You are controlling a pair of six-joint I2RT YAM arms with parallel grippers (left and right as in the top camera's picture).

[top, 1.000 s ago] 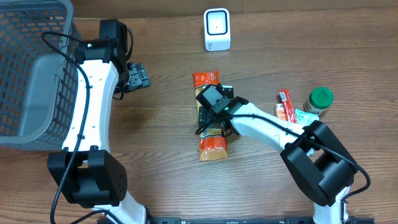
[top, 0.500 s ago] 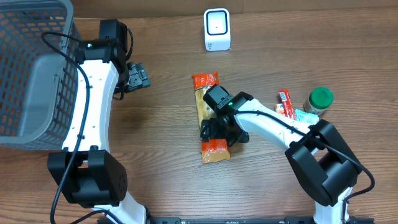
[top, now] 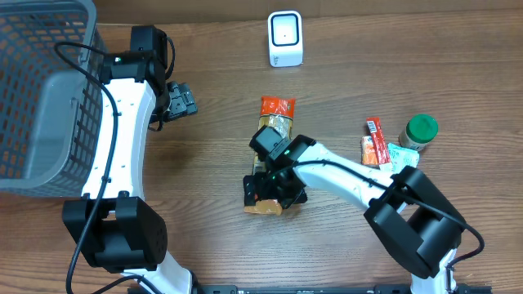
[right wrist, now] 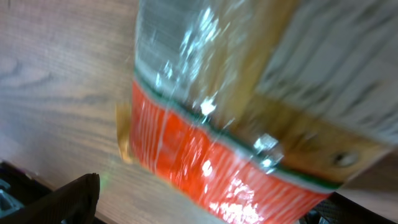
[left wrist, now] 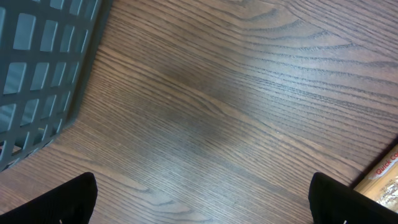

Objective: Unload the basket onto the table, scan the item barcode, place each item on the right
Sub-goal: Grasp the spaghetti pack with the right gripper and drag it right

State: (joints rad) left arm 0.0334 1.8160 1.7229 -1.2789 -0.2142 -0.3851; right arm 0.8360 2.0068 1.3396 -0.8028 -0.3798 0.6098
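Closest to the robot's side of the wooden table (top: 204, 220), the right gripper (top: 274, 194) hangs low over the near end of the long cracker package (top: 278, 122), the task's item. Its jaws are spread wide and straddle the pack. In the right wrist view one dark finger (right wrist: 68, 199) shows at each lower corner, with the crinkled clear wrap and the orange band of the package filling the space between. Whether the fingers actually touch the wrapper cannot be told. The package lies flat near the middle of the table, running lengthwise away from the robot, with its far orange end pointing roughly toward the scanner.

Further out on the right, a red snack stick (top: 374, 131) lies just beside a green-lidded jar (top: 422, 131). Both are well apart from the package.

On the left, the left gripper (top: 181, 100) hovers above bare wood, its jaws parted and nothing between them. It is near the grey mesh basket (top: 33, 98), which takes up the far left corner.

Farthest away, the white scanner (top: 285, 38) stands upright at the back edge, well apart from the package's far end
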